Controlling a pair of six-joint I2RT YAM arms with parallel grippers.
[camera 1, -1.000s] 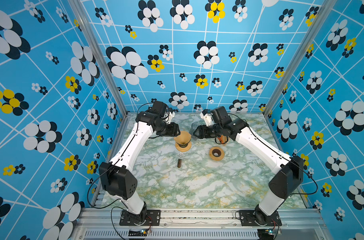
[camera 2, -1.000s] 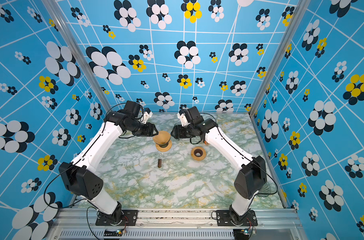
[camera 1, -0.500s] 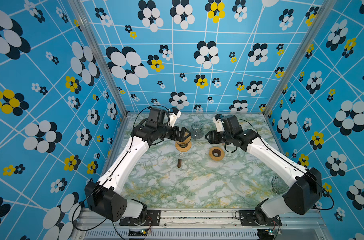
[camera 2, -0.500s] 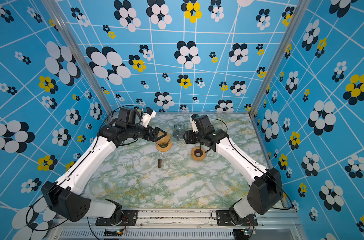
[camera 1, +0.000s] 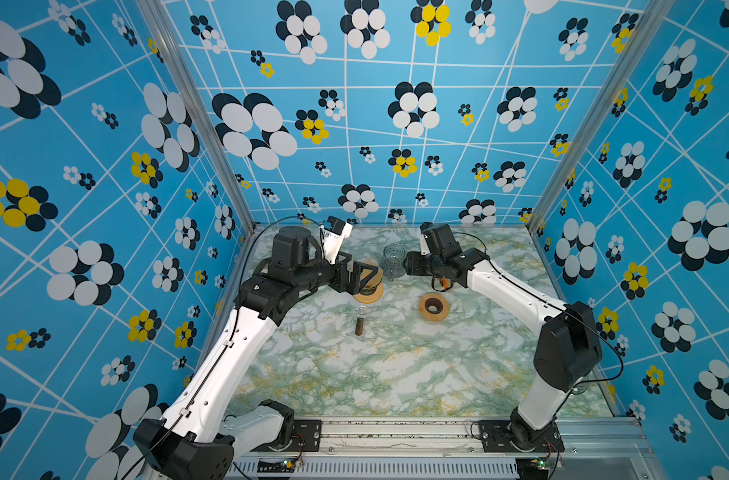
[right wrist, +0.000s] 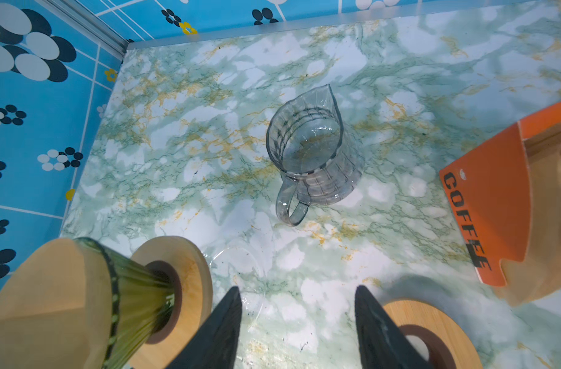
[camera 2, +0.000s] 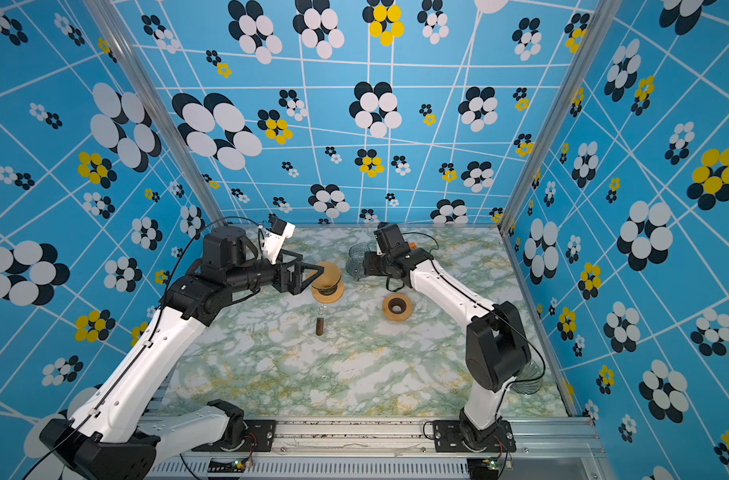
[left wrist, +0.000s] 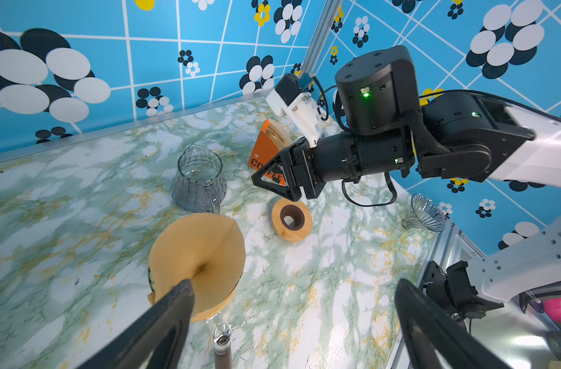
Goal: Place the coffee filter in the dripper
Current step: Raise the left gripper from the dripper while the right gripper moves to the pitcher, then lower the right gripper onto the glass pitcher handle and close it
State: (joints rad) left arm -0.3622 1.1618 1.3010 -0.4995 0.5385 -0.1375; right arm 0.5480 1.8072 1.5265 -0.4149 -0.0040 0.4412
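The brown paper coffee filter (camera 1: pixel 371 271) (camera 2: pixel 328 272) (left wrist: pixel 199 252) sits as an open cone in the green glass dripper (right wrist: pixel 135 287), which stands on a wooden ring base (camera 1: pixel 371 294) (camera 2: pixel 328 294). My left gripper (camera 1: pixel 364 279) (camera 2: pixel 312 277) (left wrist: pixel 293 284) is wide open high above the filter, fingers well clear of its rim, nothing held. My right gripper (camera 1: pixel 408 266) (camera 2: pixel 364 266) (right wrist: pixel 298 290) is open and empty, to the right of the dripper, over bare table.
A clear glass server (camera 1: pixel 393 259) (right wrist: pixel 311 159) stands behind the dripper. A second wooden ring (camera 1: pixel 433 306) (right wrist: pixel 426 332) lies to the right. An orange coffee box (left wrist: pixel 266 150) (right wrist: pixel 490 207) stands at the back. A small brown vial (camera 1: pixel 359 326) lies in front. A clear glass dripper (camera 2: pixel 529 380) is near the right arm's base.
My left gripper has opened wide and risen away from the filter, which stays in the dripper. My right gripper has come down lower, still to the right of the dripper.
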